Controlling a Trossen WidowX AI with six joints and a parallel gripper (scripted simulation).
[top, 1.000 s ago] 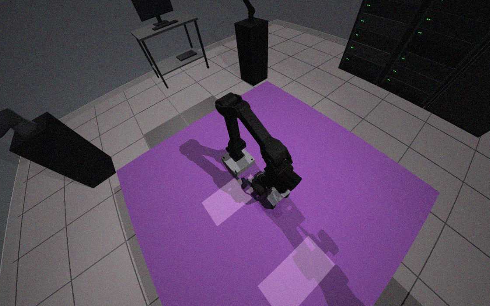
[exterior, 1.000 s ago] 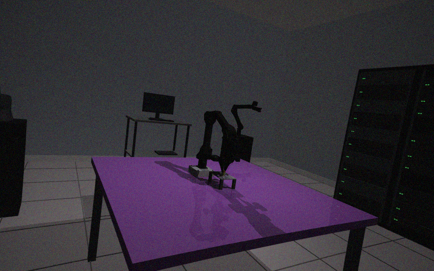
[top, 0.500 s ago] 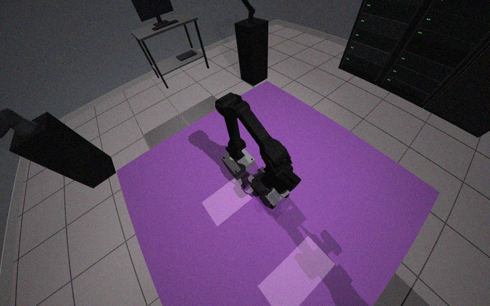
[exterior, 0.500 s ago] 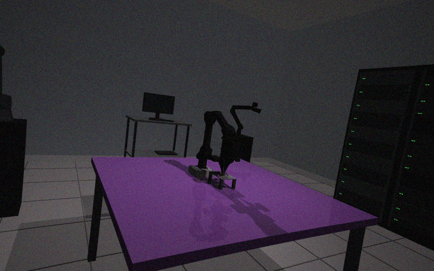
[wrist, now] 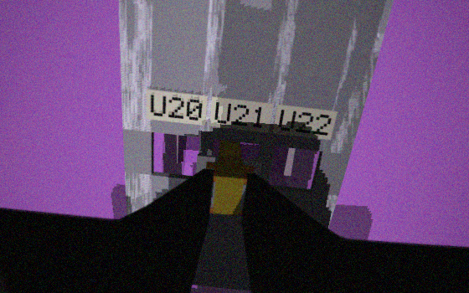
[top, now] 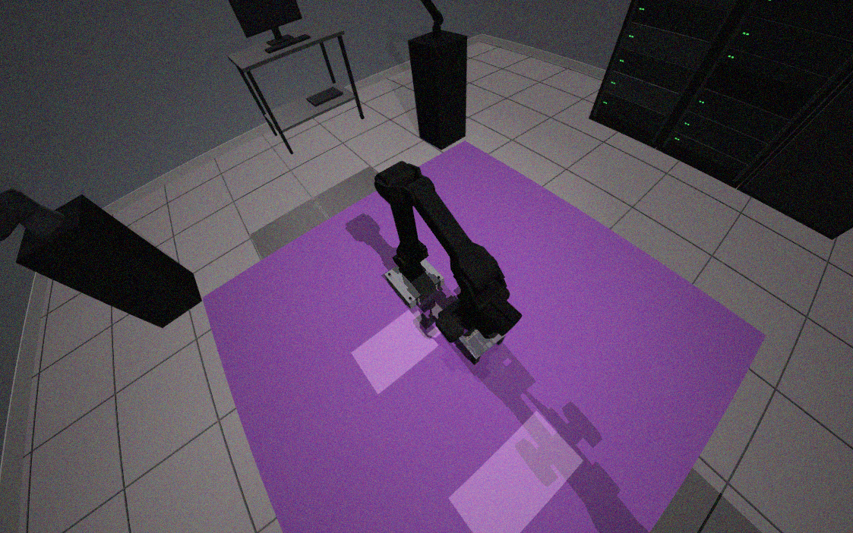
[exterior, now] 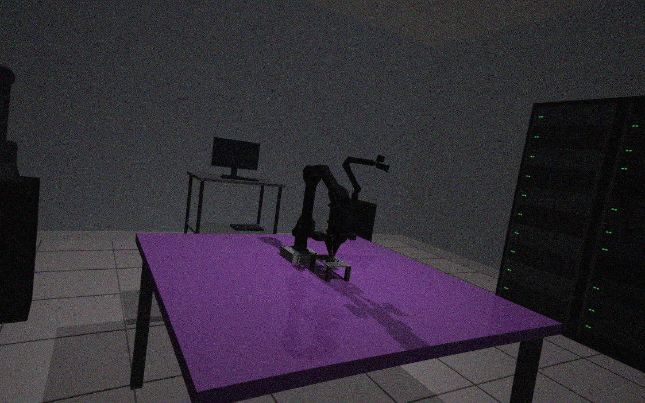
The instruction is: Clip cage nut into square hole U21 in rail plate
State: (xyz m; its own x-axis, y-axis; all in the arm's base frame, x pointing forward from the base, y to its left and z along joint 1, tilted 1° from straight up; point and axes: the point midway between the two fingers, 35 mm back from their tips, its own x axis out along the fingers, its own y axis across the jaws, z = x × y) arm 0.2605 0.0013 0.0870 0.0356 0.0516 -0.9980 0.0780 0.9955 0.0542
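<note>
the gripper grasps the yellow cage nut at the rail plate's u21 hole, apparently above it though shadow blurs the depth, with purple tabletop beyond both the plate's long edges and the u20 and u22 holes beside the plate's u21.

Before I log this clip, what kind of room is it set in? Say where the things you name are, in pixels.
Probably a server room or data-centre lab: tall dark racks point(top: 687, 93) point(exterior: 572, 200) dotted with green lights, a tiled floor point(top: 171, 424) point(exterior: 78, 280), and a side desk with a monitor point(top: 264, 14) point(exterior: 235, 152).
</note>
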